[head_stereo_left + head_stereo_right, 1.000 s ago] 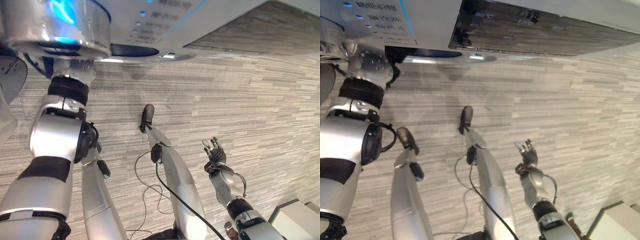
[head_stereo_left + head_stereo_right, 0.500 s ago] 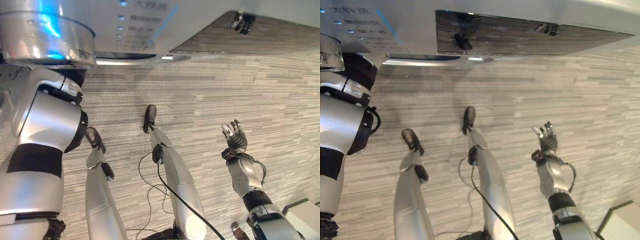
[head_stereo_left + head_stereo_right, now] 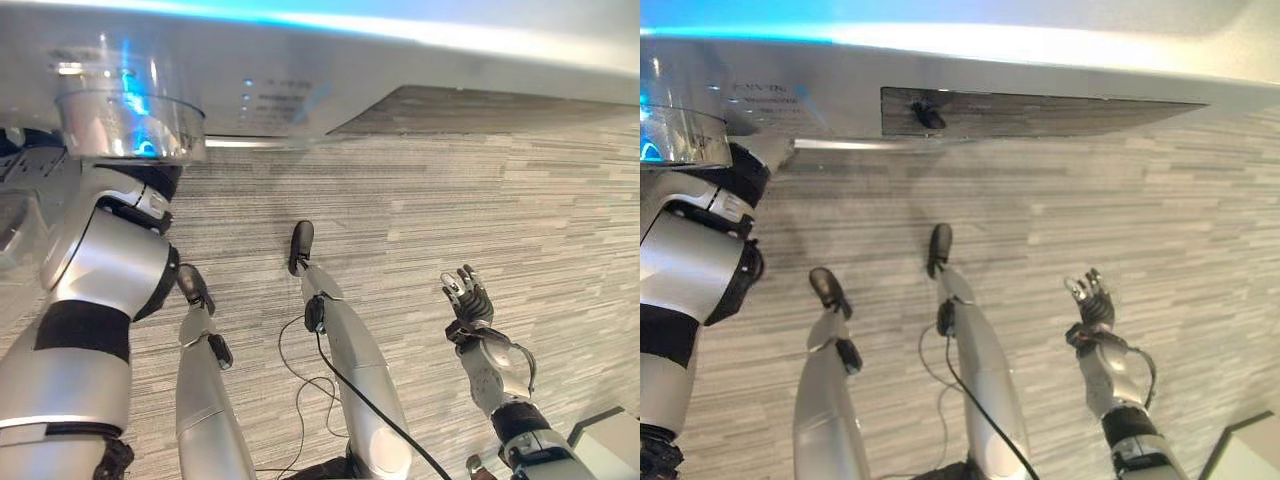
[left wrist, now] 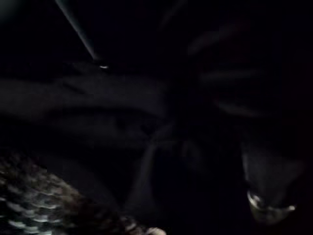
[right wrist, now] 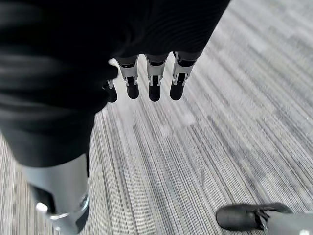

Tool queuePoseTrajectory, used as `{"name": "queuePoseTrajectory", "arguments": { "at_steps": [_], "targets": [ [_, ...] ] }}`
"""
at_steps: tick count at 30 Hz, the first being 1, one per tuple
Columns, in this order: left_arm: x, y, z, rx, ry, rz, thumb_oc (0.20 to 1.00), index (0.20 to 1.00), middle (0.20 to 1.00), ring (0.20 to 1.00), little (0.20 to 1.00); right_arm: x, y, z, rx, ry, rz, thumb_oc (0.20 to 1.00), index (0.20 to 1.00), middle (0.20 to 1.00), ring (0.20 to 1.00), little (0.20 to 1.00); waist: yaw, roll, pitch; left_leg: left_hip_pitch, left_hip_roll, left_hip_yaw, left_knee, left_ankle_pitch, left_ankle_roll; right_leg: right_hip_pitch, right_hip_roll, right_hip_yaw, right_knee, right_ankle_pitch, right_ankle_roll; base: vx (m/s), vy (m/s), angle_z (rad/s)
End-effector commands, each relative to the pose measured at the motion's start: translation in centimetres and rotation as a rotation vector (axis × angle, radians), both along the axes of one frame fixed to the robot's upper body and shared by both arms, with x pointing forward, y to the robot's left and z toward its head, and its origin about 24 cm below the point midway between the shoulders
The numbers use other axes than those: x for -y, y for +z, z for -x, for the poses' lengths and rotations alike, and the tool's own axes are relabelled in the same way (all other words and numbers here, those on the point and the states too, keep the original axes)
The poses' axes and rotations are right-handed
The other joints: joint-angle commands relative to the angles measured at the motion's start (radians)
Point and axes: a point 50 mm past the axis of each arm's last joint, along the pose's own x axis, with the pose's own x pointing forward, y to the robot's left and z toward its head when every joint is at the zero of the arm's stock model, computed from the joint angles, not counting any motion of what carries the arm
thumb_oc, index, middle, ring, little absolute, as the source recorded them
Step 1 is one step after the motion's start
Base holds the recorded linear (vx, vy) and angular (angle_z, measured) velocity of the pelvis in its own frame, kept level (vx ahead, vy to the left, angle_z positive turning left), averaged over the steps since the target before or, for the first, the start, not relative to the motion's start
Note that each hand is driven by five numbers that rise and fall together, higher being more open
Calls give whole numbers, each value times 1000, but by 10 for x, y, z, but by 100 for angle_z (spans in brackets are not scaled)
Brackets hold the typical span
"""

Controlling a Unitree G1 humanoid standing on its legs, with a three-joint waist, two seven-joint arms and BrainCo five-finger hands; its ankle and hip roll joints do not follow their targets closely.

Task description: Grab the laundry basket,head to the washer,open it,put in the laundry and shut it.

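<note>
The washer's silver front (image 3: 300, 80) with lit controls runs across the far side. Its clear door bowl (image 3: 130, 125) juts out at the left. My left arm (image 3: 105, 265) reaches up past that bowl, and the washer's front and round knob hide its hand. The left wrist view is very dark, with folds of dark cloth (image 4: 107, 112) and a patch of patterned cloth (image 4: 34, 205). My right hand (image 3: 470, 305) hangs over the carpet at the right, well away from the washer. Its fingers (image 5: 154, 83) are straight and hold nothing.
Striped grey carpet (image 3: 500, 200) covers the floor in front of the washer. A white box's corner (image 3: 610, 435) shows at the lower right, beside my right arm. A dark glossy panel (image 3: 1040, 110) on the washer's front mirrors the carpet.
The camera has tipped, so the washer's front now sits lower and flatter in the picture. My right hand rose and moved right, then held. The left arm stays up by the door bowl.
</note>
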Motion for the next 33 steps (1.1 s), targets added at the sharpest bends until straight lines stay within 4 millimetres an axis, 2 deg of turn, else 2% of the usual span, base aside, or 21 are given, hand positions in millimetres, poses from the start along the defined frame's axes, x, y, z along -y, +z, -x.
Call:
{"name": "queuePoseTrajectory", "arguments": {
  "at_steps": [1, 3, 4, 7, 10, 11, 13, 16, 18, 20, 21, 22, 23, 24, 25, 26, 27, 28, 29, 30, 33],
  "targets": [
    [48, 55, 21, 147, 17, -334, 1000, 1000, 1000, 1000, 1000, 28, -26, 33, -128, -24, 32, 1000, 1000, 1000, 1000, 1000, -24, 121, -154, -41, 61, -13, 54, -114, -9, -92, 17, 57, 132, -172, 141, -25, 3, 9],
    [49, 58, 21, 148, 60, -396, 1000, 1000, 1000, 1000, 1000, 27, -28, 33, -134, -17, 29, 1000, 1000, 1000, 1000, 1000, -21, 121, -150, -42, 58, -14, 51, -111, -9, -92, 16, 56, 132, -170, 140, -23, 2, 13],
    [58, 62, 24, 171, 144, -556, 1000, 1000, 1000, 1000, 1000, 28, -30, 33, -148, -9, 32, 1000, 1000, 1000, 1000, 1000, -17, 122, -146, -44, 54, -17, 43, -105, -9, -92, 15, 55, 126, -167, 140, -24, -1, 18],
    [80, 62, 30, 248, 193, -719, 1000, 1000, 1000, 1000, 1000, 25, -34, 34, -163, 7, 25, 1000, 1000, 1000, 1000, 1000, -4, 127, -138, -45, 48, -18, 37, -100, -7, -92, 11, 53, 124, -163, 141, -17, -2, 8],
    [103, 50, 37, 357, 220, -840, 1000, 1000, 1000, 1000, 1000, 21, -36, 34, -162, 17, 16, 1000, 1000, 1000, 1000, 1000, 12, 129, -129, -41, 43, -23, 35, -100, -5, -84, 8, 54, 121, -165, 142, 0, 0, 0],
    [103, 49, 36, 356, 221, -840, 1000, 1000, 1000, 1000, 1000, 21, -36, 34, -163, 17, 17, 1000, 1000, 1000, 1000, 1000, 12, 129, -129, -40, 43, -23, 35, -100, -5, -84, 8, 54, 120, -165, 142, -13, 2, 4],
    [113, 34, 43, 448, 267, -921, 1000, 1000, 1000, 1000, 1000, 18, -37, 34, -155, 19, 12, 1000, 1000, 1000, 1000, 1000, 24, 130, -120, -36, 39, -25, 30, -102, -4, -78, 4, 58, 115, -168, 143, -14, 22, 5],
    [108, 18, 46, 532, 372, -1042, 1000, 1000, 1000, 1000, 1000, 16, -36, 34, -141, 29, 26, 1000, 1000, 1000, 1000, 1000, 35, 131, -110, -27, 33, -24, 21, -103, -4, -66, 0, 57, 106, -169, 143, -10, 38, 2],
    [100, 11, 49, 631, 538, -1193, 1000, 1000, 1000, 1000, 1000, 17, -33, 35, -116, 31, 40, 1000, 1000, 1000, 1000, 1000, 41, 129, -102, -23, 33, -26, 16, -105, -5, -58, 0, 58, 100, -170, 145, -12, 35, 0],
    [97, 4, 47, 634, 581, -1251, 1000, 1000, 1000, 1000, 1000, 18, -32, 35, -108, 28, 49, 1000, 1000, 1000, 1000, 1000, 41, 128, -99, -19, 32, -26, 14, -106, -5, -55, 0, 60, 100, -171, 145, -4, 23, -1],
    [86, -12, 43, 592, 596, -1299, 1000, 1000, 1000, 1000, 1000, 21, -31, 37, -102, 14, 69, 1000, 1000, 1000, 1000, 1000, 47, 130, -93, -14, 29, -25, 15, -107, -4, -50, -3, 62, 103, -173, 146, -6, 51, -2],
    [80, -21, 41, 558, 574, -1284, 1000, 1000, 1000, 1000, 1000, 21, -31, 39, -103, 3, 65, 1000, 1000, 1000, 1000, 1000, 51, 130, -90, -12, 27, -25, 15, -108, -3, -46, -5, 62, 104, -174, 145, -5, 52, -1],
    [79, -22, 41, 554, 573, -1283, 1000, 1000, 1000, 1000, 1000, 22, -31, 39, -106, 4, 69, 1000, 1000, 1000, 1000, 1000, 50, 132, -91, -11, 27, -25, 15, -108, -3, -44, -5, 62, 103, -174, 145, -1, 48, -2],
    [68, -40, 40, 466, 487, -1190, 1000, 1000, 1000, 1000, 1000, 22, -34, 42, -118, -9, 58, 1000, 1000, 1000, 1000, 1000, 60, 134, -87, -3, 21, -23, 13, -106, -1, -36, -9, 61, 102, -174, 145, 0, 0, 0],
    [67, -40, 40, 462, 486, -1189, 1000, 1000, 1000, 1000, 1000, 22, -34, 43, -121, -8, 62, 1000, 1000, 1000, 1000, 1000, 58, 136, -89, -2, 21, -23, 12, -106, -1, -35, -8, 61, 101, -174, 145, 4, 50, -1],
    [55, -66, 41, 369, 393, -1071, 1000, 1000, 1000, 1000, 1000, 20, -39, 47, -142, -19, 46, 1000, 1000, 1000, 1000, 1000, 73, 140, -83, 9, 14, -18, 6, -104, 1, -26, -12, 59, 99, -172, 144, 5, 33, 0],
    [49, -82, 42, 309, 330, -999, 1000, 1000, 1000, 1000, 1000, 21, -41, 49, -154, -20, 45, 1000, 1000, 1000, 1000, 1000, 77, 144, -84, 15, 11, -17, 3, -102, 1, -19, -14, 59, 95, -171, 144, 5, 33, 1],
    [49, -82, 42, 308, 331, -999, 1000, 1000, 1000, 1000, 1000, 21, -41, 49, -155, -19, 46, 1000, 1000, 1000, 1000, 1000, 76, 145, -84, 15, 11, -17, 2, -102, 1, -18, -14, 59, 95, -171, 144, 0, 0, 0],
    [46, -106, 46, 224, 223, -833, 1000, 1000, 1000, 1000, 1000, 16, -46, 51, -179, -20, 34, 1000, 1000, 1000, 1000, 1000, 89, 148, -80, 27, 1, -18, -5, -98, 3, -5, -16, 59, 87, -169, 141, 4, 35, 4],
    [47, -120, 52, 194, 171, -733, 1000, 1000, 1000, 1000, 1000, 15, -45, 49, -177, -24, 27, 1000, 1000, 1000, 1000, 1000, 95, 152, -78, 41, -4, -17, -19, -94, 4, 10, -18, 56, 75, -166, 142, 3, 35, 5],
    [49, -132, 56, 163, 126, -665, 1000, 1000, 1000, 1000, 1000, 14, -43, 47, -166, -27, 25, 1000, 1000, 1000, 1000, 1000, 102, 156, -76, 58, -12, -17, -36, -89, 4, 26, -19, 54, 59, -162, 143, -7, 25, 6]
  ]
}}
